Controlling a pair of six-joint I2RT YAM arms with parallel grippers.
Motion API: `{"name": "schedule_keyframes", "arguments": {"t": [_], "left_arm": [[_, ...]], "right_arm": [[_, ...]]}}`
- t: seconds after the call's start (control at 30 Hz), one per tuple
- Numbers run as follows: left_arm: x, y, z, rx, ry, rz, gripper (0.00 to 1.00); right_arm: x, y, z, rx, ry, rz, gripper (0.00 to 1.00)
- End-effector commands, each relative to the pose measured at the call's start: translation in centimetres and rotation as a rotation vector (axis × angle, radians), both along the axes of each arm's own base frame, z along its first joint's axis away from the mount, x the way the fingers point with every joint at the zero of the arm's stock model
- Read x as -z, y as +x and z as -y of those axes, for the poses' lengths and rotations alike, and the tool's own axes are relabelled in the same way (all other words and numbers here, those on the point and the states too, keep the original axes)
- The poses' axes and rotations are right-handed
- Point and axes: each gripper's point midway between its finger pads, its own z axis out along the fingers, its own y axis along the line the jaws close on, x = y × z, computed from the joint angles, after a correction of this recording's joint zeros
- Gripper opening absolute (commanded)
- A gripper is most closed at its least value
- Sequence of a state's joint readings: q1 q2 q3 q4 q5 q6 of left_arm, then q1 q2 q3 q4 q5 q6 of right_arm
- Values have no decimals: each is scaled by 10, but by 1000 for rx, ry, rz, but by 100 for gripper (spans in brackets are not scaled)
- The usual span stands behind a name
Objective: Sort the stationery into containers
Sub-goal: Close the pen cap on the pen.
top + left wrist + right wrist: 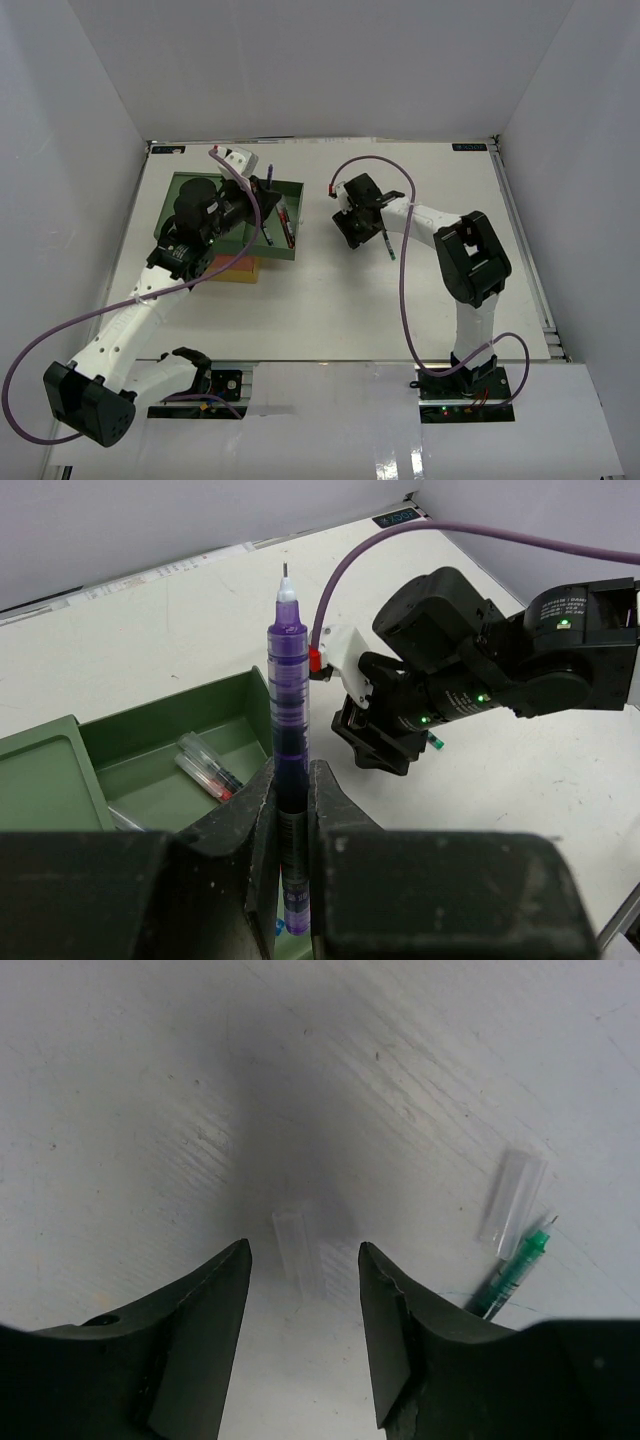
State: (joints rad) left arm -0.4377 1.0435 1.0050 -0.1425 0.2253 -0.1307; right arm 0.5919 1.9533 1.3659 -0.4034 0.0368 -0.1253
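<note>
My left gripper (290,780) is shut on a purple pen (287,680), held upright with its tip up, above the green drawer (150,760). From above, that pen (270,172) and gripper (262,192) hang over the green drawer (240,250), the top tier of the containers. Several pens (205,770) lie in it. My right gripper (303,1250) is open and low over the table. A clear pen cap (295,1235) lies between its fingers, untouched. A green pen (515,1270) and a second clear cap (513,1200) lie to its right.
Red-orange and yellow tiers (235,268) show under the green drawer. The right arm (470,670) is close to the drawer's right side. White walls enclose the table on three sides.
</note>
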Motion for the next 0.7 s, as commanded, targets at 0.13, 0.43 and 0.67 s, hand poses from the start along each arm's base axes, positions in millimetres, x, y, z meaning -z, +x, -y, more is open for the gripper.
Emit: {"name": "schedule_keyframes", "arguments": {"t": [0.13, 0.43, 0.67], "left_arm": [[-12, -2, -6, 8, -40, 28, 2], [-13, -4, -4, 41, -53, 25, 2], [-13, -10, 4, 104, -65, 20, 3]], "right_arm": [[7, 2, -7, -35, -31, -15, 45], [16, -3, 6, -8, -91, -30, 27], [-7, -10, 13, 15, -67, 1, 12]]}}
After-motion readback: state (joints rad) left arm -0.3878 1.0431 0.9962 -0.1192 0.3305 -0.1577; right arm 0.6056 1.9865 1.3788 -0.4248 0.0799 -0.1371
